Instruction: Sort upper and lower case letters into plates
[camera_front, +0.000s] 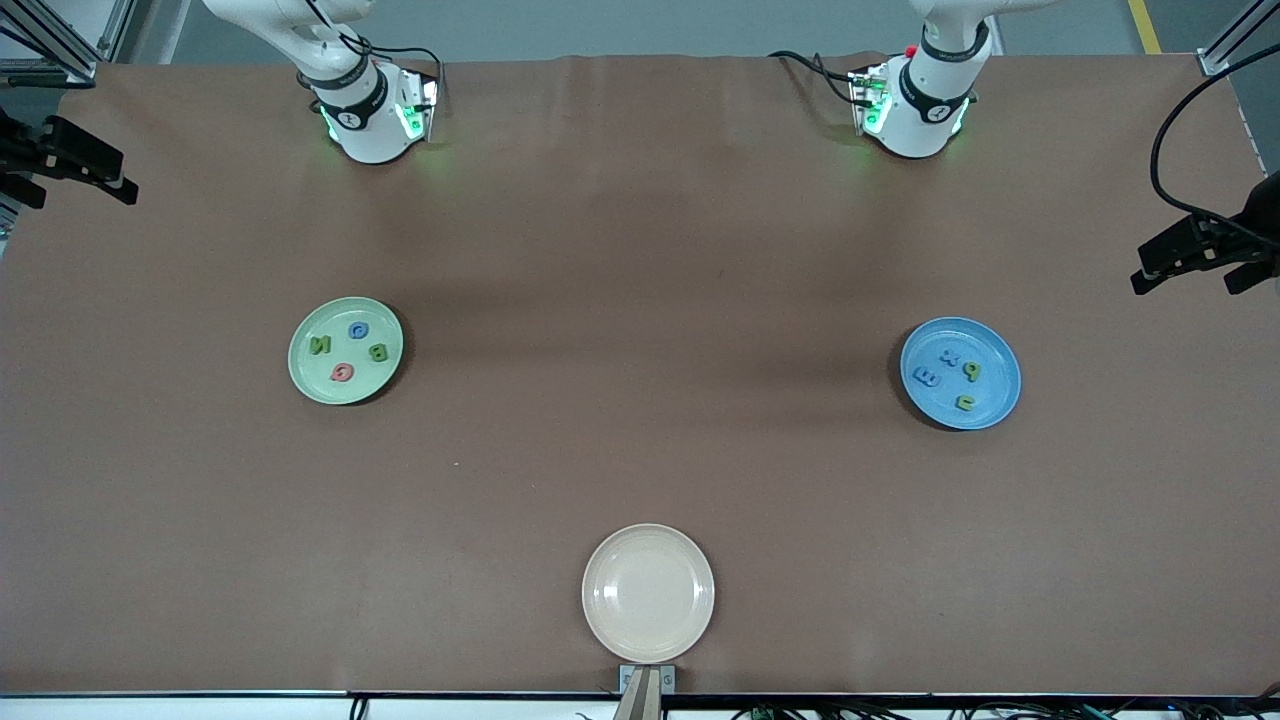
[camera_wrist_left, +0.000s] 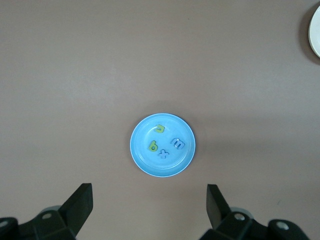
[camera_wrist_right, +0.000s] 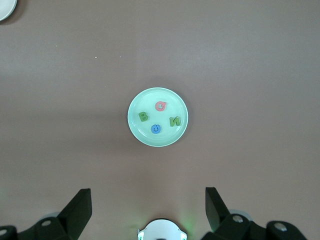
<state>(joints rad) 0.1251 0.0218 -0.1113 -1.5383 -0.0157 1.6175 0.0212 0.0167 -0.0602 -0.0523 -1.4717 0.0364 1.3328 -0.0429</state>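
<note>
Brown table cover (camera_front: 640, 250), grey floor (camera_front: 640, 25), aluminium frame posts (camera_front: 60, 35)

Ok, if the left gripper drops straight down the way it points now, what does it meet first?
Probably the blue plate: the open left gripper looks down with it nearly centred, slightly off; it may land on bare table at the rim.

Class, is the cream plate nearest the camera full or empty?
Empty: the cream plate shows only bare surface; all letters lie in the green plate and blue plate.
</note>
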